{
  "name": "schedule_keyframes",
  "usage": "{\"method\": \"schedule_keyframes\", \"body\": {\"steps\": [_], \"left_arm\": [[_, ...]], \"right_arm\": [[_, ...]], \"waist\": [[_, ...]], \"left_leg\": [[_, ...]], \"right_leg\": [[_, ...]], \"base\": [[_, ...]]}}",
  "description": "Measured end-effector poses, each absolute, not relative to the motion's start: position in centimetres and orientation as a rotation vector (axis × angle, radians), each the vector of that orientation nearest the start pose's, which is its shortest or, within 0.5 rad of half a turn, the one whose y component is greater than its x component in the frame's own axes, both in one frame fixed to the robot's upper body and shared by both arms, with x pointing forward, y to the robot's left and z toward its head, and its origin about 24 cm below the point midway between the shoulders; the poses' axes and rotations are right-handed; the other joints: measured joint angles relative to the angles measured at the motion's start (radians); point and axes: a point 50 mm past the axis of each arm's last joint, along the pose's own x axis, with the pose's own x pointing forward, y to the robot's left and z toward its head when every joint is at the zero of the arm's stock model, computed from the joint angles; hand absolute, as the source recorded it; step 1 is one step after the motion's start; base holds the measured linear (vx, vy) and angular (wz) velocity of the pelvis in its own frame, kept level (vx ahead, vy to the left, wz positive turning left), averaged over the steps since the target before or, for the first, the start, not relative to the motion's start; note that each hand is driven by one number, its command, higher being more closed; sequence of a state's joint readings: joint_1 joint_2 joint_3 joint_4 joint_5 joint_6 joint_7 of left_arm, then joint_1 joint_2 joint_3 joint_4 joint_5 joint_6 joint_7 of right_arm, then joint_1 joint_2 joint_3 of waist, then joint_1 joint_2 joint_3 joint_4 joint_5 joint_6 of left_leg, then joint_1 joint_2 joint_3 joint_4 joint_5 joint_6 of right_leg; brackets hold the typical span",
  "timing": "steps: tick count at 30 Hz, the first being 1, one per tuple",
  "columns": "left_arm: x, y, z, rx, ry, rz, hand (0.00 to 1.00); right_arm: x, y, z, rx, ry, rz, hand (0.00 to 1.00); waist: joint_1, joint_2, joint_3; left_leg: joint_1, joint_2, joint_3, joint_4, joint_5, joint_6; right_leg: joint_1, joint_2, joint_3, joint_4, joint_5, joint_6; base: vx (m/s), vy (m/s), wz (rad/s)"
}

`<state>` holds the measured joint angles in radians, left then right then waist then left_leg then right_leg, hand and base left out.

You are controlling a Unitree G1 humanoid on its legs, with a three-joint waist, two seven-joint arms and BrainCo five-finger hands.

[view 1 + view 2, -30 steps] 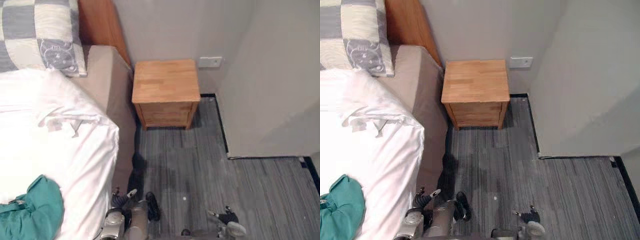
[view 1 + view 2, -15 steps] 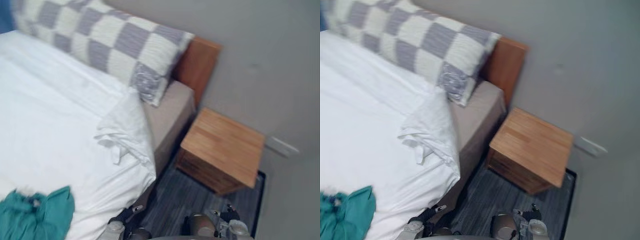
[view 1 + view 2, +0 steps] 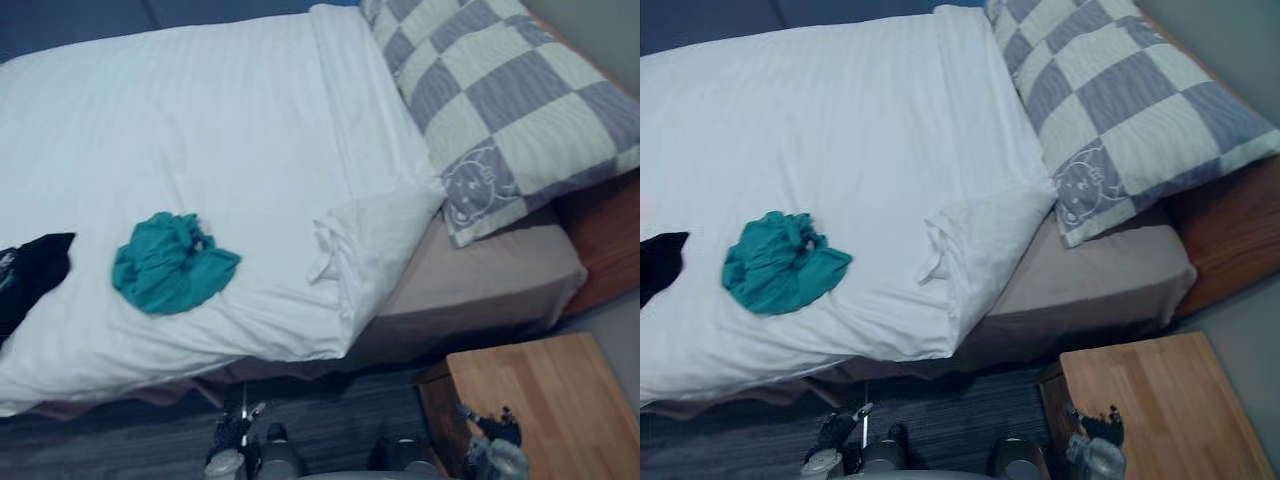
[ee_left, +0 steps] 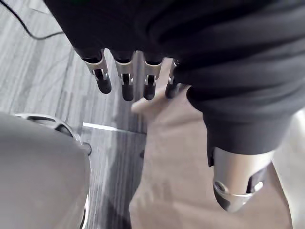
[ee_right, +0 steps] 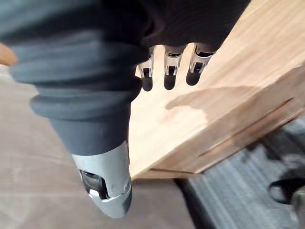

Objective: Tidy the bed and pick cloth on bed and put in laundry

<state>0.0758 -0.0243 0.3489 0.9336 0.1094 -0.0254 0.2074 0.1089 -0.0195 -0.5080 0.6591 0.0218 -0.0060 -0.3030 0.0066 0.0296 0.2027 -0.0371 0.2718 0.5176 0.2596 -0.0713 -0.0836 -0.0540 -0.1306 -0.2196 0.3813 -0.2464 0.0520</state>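
Step in hand: approach, as I judge it. The robot faces the bed with nothing picked up, and both clothes lie on the duvet.
Next move: probably a right-hand reach over the bed's edge for the turned-back duvet corner. The hands hang low, so it calls for closing in first, then a wide grasp from above on the loose fold.
Left hand (image 4: pixel 125 76): at the bottom edge of the head views, left of centre, hanging down beside the bed's side; fingers (image 4: pixel 104 82) straight and relaxed, thumb apart, holding nothing.
Right hand (image 5: pixel 167 71): lower right, hanging over the nightstand top; fingers loose and straight, empty.
Wooden nightstand (image 3: pixel 560 400): lower right corner, beside the bed.
Mattress side (image 3: pixel 480 285): taupe, bare at centre right where the duvet stops.
Duvet corner (image 3: pixel 375 235): turned back and rumpled, so the tidying looks undone.
Teal cloth (image 3: pixel 170 265): crumpled on the white duvet (image 3: pixel 200 120), left of centre, near the front edge.
Black cloth (image 3: pixel 30 275): on the duvet at the left edge, cut off by the frame, apart from the teal one.
Checked pillow (image 3: pixel 510 100): upper right, its lower corner just beside the turned-back duvet.
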Motion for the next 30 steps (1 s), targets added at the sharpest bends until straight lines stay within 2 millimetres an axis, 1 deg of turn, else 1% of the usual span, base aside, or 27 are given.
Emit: {"method": "schedule_keyframes", "body": {"steps": [1,2,3,4,5,6,7,8,9,10,11,12,13,14,16,17,18,19,20,21,22,24,26,27,28,29,30], "left_arm": [[10.6,20.6,-15.1,0.034,1.006,0.481,0.00],[10.1,21.0,-15.1,0.049,1.011,0.488,0.00],[9.4,21.5,-15.1,0.073,1.028,0.496,0.00],[8.6,21.9,-15.3,0.095,1.058,0.496,0.00],[8.2,21.9,-15.4,0.111,1.076,0.485,0.00],[7.5,22.0,-15.6,0.144,1.099,0.461,0.00],[6.7,22.1,-15.8,0.193,1.128,0.416,0.00],[6.8,22.3,-15.7,0.203,1.127,0.403,0.00],[6.8,22.3,-15.7,0.229,1.129,0.372,0.00],[6.6,22.3,-15.8,0.243,1.134,0.358,0.00],[6.6,22.6,-15.7,0.266,1.134,0.344,0.00],[6.9,22.6,-15.6,0.285,1.126,0.321,0.00],[7.0,22.7,-15.6,0.299,1.121,0.308,0.00],[7.4,22.8,-15.5,0.316,1.110,0.285,0.00],[7.7,22.7,-15.4,0.323,1.100,0.279,0.00],[8.1,22.7,-15.4,0.332,1.090,0.266,0.00],[8.5,22.5,-15.3,0.343,1.079,0.250,0.00],[8.8,22.4,-15.3,0.345,1.072,0.243,0.00],[9.7,22.2,-15.1,0.352,1.046,0.225,0.00],[10.5,22.0,-14.9,0.359,1.023,0.210,0.00],[10.8,21.9,-14.8,0.360,1.012,0.208,0.00],[12.1,22.2,-14.4,0.379,0.972,0.200,0.00],[13.3,22.5,-13.8,0.400,0.933,0.195,0.00],[13.7,22.5,-13.7,0.405,0.921,0.194,0.00],[14.4,22.6,-13.4,0.411,0.896,0.194,0.00],[14.7,22.6,-13.2,0.407,0.884,0.198,0.00],[15.8,22.5,-12.8,0.404,0.850,0.203,0.00]], "right_arm": [[12.7,-27.4,-10.3,0.054,0.713,-0.887,0.00],[12.8,-28.4,-9.3,0.051,0.662,-0.942,0.00],[12.8,-29.7,-8.0,0.037,0.599,-1.014,0.00],[12.6,-31.2,-6.4,-0.002,0.530,-1.095,0.00],[12.4,-32.2,-5.2,-0.026,0.483,-1.147,0.00],[12.3,-33.3,-3.7,-0.067,0.425,-1.190,0.00],[12.5,-34.7,-1.1,-0.163,0.331,-1.230,0.00],[12.7,-35.1,-0.2,-0.198,0.295,-1.239,0.00],[13.5,-35.6,1.3,-0.246,0.238,-1.242,0.00],[14.1,-35.8,2.2,-0.274,0.204,-1.238,0.00],[15.6,-36.2,4.3,-0.330,0.118,-1.227,0.00],[16.9,-36.3,6.0,-0.368,0.050,-1.205,0.00],[17.8,-36.3,6.9,-0.394,0.013,-1.186,0.00],[19.9,-35.9,9.0,-0.439,-0.070,-1.128,0.00],[21.8,-35.3,10.8,-0.480,-0.140,-1.070,0.00],[23.6,-34.3,12.4,-0.498,-0.204,-1.007,0.00],[25.2,-33.3,13.9,-0.511,-0.265,-0.951,0.00],[25.9,-32.8,14.8,-0.524,-0.298,-0.919,0.00],[27.5,-31.7,16.6,-0.557,-0.363,-0.853,0.00],[28.6,-31.0,17.7,-0.588,-0.398,-0.807,0.00],[29.2,-30.6,18.3,-0.601,-0.411,-0.779,0.00],[31.0,-29.0,20.2,-0.623,-0.465,-0.709,0.00],[32.0,-28.0,21.7,-0.643,-0.505,-0.661,0.00],[32.3,-27.7,22.2,-0.649,-0.517,-0.650,0.00],[33.0,-26.9,23.1,-0.649,-0.540,-0.628,0.00],[33.3,-26.7,23.4,-0.651,-0.544,-0.620,0.00],[33.8,-26.5,23.9,-0.665,-0.547,-0.602,0.00]], "waist": [[-0.001,-0.003,-0.004],[-0.017,-0.001,-0.007],[-0.045,-0.014,-0.009],[-0.051,-0.008,-0.017],[-0.050,-0.018,-0.016],[-0.050,-0.017,-0.019],[-0.061,-0.017,-0.025],[-0.065,-0.018,-0.025],[-0.067,-0.031,-0.021],[-0.066,-0.039,-0.024],[-0.059,-0.052,-0.032],[-0.057,-0.058,-0.036],[-0.055,-0.061,-0.038],[-0.052,-0.062,-0.038],[-0.047,-0.060,-0.037],[-0.042,-0.056,-0.032],[-0.040,-0.050,-0.022],[-0.037,-0.044,-0.015],[-0.025,-0.029,0.011],[-0.018,-0.019,0.031],[-0.012,-0.015,0.042],[0.008,-0.012,0.087],[0.011,-0.012,0.126],[0.013,-0.010,0.141],[0.016,-0.010,0.168],[0.017,-0.009,0.178],[0.019,-0.008,0.212]], "left_leg": [[-0.019,-0.013,0.014,0.014,0.001,0.002],[-0.018,-0.035,0.002,-0.015,0.001,0.003],[-0.006,-0.070,-0.002,-0.085,0.015,0.033],[0.019,-0.097,0.002,-0.157,0.048,0.030],[0.039,-0.124,-0.007,-0.215,0.078,0.033],[0.065,-0.151,-0.022,-0.287,0.117,0.033],[0.083,-0.176,-0.045,-0.364,0.160,0.039],[0.081,-0.181,-0.052,-0.364,0.168,0.045],[0.078,-0.184,-0.055,-0.364,0.171,0.045],[0.078,-0.185,-0.059,-0.364,0.171,0.046],[0.078,-0.185,-0.070,-0.364,0.173,0.046],[0.074,-0.184,-0.078,-0.364,0.175,0.047],[0.070,-0.185,-0.080,-0.364,0.177,0.048],[0.056,-0.185,-0.090,-0.364,0.184,0.052],[0.033,-0.186,-0.102,-0.364,0.195,0.054],[0.008,-0.186,-0.108,-0.364,0.206,0.059],[-0.013,-0.185,-0.111,-0.364,0.216,0.062],[-0.028,-0.184,-0.116,-0.364,0.218,0.059],[-0.055,-0.179,-0.124,-0.364,0.223,0.055],[-0.077,-0.173,-0.127,-0.364,0.230,0.052],[-0.092,-0.170,-0.129,-0.364,0.232,0.051],[-0.142,-0.159,-0.133,-0.358,0.248,0.054],[-0.183,-0.153,-0.134,-0.357,0.257,0.052],[-0.193,-0.151,-0.134,-0.356,0.270,0.058],[-0.220,-0.151,-0.136,-0.356,0.291,0.067],[-0.232,-0.152,-0.136,-0.349,0.293,0.068],[-0.270,-0.150,-0.141,-0.291,0.285,0.077]], "right_leg": [[0.002,-0.013,0.002,-0.013,-0.017,0.011],[0.014,-0.017,-0.001,-0.036,-0.023,0.013],[0.037,-0.037,-0.027,-0.076,-0.013,0.020],[0.059,-0.052,-0.048,-0.106,0.020,0.032],[0.072,-0.061,-0.055,-0.126,0.037,0.045],[0.087,-0.064,-0.060,-0.149,0.057,0.051],[0.096,-0.065,-0.061,-0.175,0.082,0.055],[0.099,-0.069,-0.060,-0.178,0.087,0.050],[0.100,-0.072,-0.057,-0.178,0.094,0.052],[0.100,-0.072,-0.053,-0.179,0.098,0.052],[0.102,-0.071,-0.051,-0.183,0.112,0.047],[0.106,-0.067,-0.048,-0.190,0.122,0.044],[0.105,-0.067,-0.047,-0.193,0.126,0.042],[0.095,-0.065,-0.042,-0.199,0.136,0.039],[0.082,-0.064,-0.037,-0.204,0.140,0.038],[0.062,-0.063,-0.030,-0.205,0.140,0.039],[0.042,-0.062,-0.026,-0.205,0.140,0.039],[0.028,-0.061,-0.025,-0.205,0.142,0.041],[0.006,-0.058,-0.026,-0.203,0.144,0.044],[-0.021,-0.054,-0.025,-0.191,0.145,0.046],[-0.040,-0.051,-0.025,-0.181,0.145,0.046],[-0.104,-0.047,-0.026,-0.139,0.145,0.045],[-0.154,-0.049,-0.035,-0.105,0.143,0.042],[-0.167,-0.049,-0.036,-0.094,0.141,0.040],[-0.208,-0.054,-0.036,-0.059,0.134,0.036],[-0.223,-0.058,-0.036,-0.044,0.131,0.035],[-0.247,-0.072,-0.036,-0.009,0.120,0.036]], "base": [[-0.09,0.105,0.56],[-0.09,0.150,0.77],[-0.02,0.157,0.90],[-0.01,0.188,0.77],[0.01,0.143,0.48],[0.00,0.198,0.48],[0.03,0.167,0.54],[0.05,0.170,0.54],[0.03,0.063,0.26],[0.02,0.077,0.15],[0.01,0.059,0.11],[0.00,0.067,0.12],[-0.01,0.043,0.15],[-0.04,0.039,0.14],[-0.06,0.034,0.19],[-0.09,0.027,0.16],[-0.10,0.023,0.11],[-0.13,0.021,0.11],[-0.19,0.024,0.12],[-0.19,0.022,0.12],[-0.18,0.011,0.10],[-0.12,-0.001,0.08],[-0.08,-0.018,0.15],[-0.08,-0.034,0.13],[-0.06,-0.033,0.07],[-0.05,-0.033,0.14],[-0.05,-0.035,0.19]]}}
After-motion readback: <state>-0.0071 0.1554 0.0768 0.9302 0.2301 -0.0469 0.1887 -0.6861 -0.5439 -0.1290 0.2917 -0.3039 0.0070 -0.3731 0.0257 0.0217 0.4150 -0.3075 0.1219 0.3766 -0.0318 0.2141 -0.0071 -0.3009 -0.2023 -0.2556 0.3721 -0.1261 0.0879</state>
